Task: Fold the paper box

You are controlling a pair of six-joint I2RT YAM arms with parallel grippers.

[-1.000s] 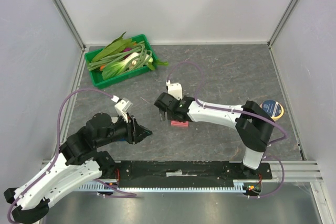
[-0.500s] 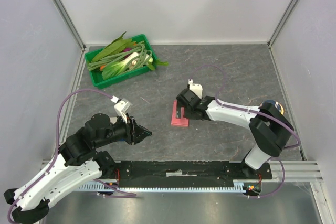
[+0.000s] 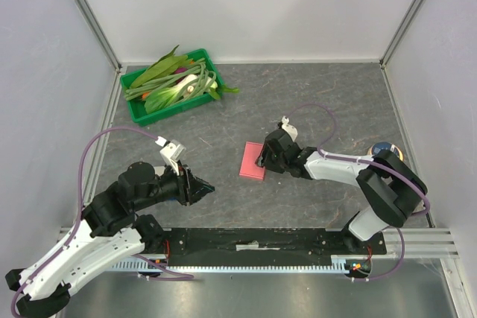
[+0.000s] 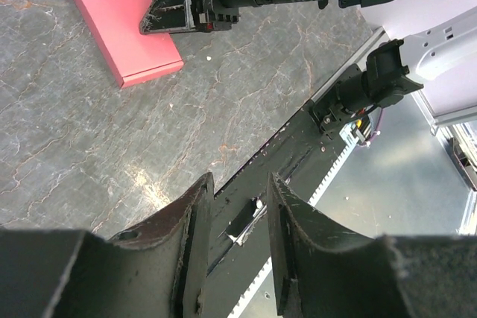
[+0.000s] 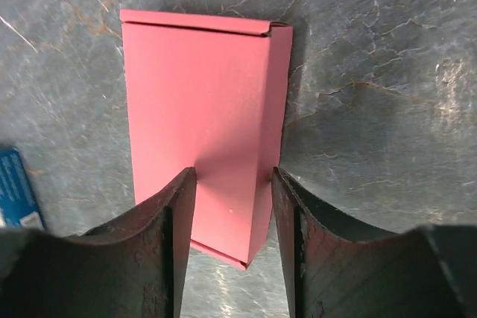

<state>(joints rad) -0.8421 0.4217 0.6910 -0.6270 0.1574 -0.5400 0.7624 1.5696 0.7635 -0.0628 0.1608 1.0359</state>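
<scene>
**Flat on table, nothing clamped**

Pink paper box (image 3: 252,161) lies flat on table, well apart from green tray (image 3: 149,119), to tray's near-right. R gripper (image 5: 231,180) is part-open w/ nothing clamped. Its tips sit over box's side away from tray, prob. pressing a crease. L gripper (image 4: 238,191) shows a narrow gap, empty, nearer than tray, prob. waiting clear.

Box (image 3: 252,161) pink-red, plain; counter (image 3: 335,102) dark grey, marbled, pale and rust veins; tray (image 3: 133,109) bright green; leaves (image 3: 168,83) in it green and whitish; cable (image 3: 119,129) purple; left gripper (image 4: 237,184) and right gripper (image 5: 229,176) black.
</scene>
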